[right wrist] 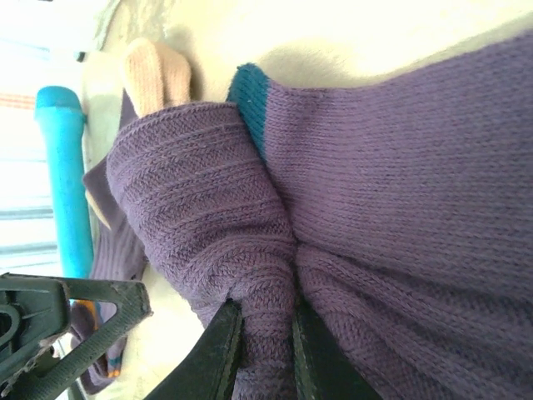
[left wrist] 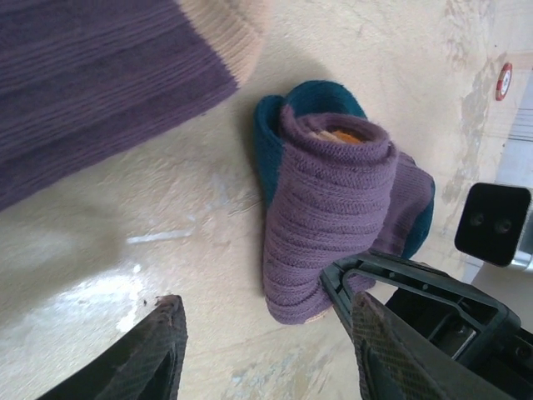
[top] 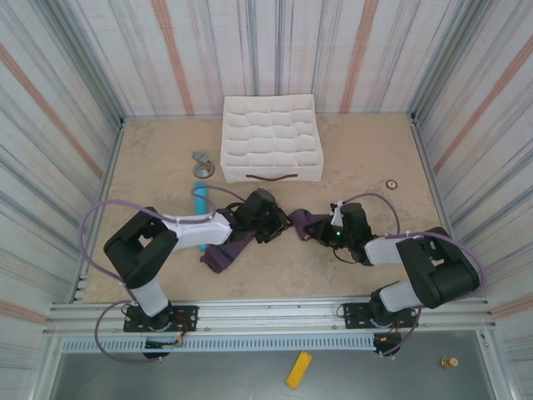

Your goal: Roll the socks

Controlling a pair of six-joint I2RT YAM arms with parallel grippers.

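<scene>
Your right claw is all but closed, its two fingers pinching a fold of purple knit on the rolled sock, so that arm has the bundle. Your left claw is about half open with nothing between its fingers. The next move turns on how the rolled sock sits relative to that open left claw. In the left wrist view it lies on the counter just ahead of the claw. It is off toward the finger on the right of that view rather than centred in the gap. Its long axis runs from the teal toe end at the far side back toward the claw, roughly in line with the way the claw points. From above, the bundle sits between the two claws, with the left one just beside it and the right one touching it. The flat sock trails from under the left arm toward the near-left of the counter, and its tan toe is near the roll but apart from it. My judgement is that if you want the left claw on the roll, you should shift it sideways toward the right arm first. Closing where it is would likely catch only the roll's edge, or nothing.
</scene>
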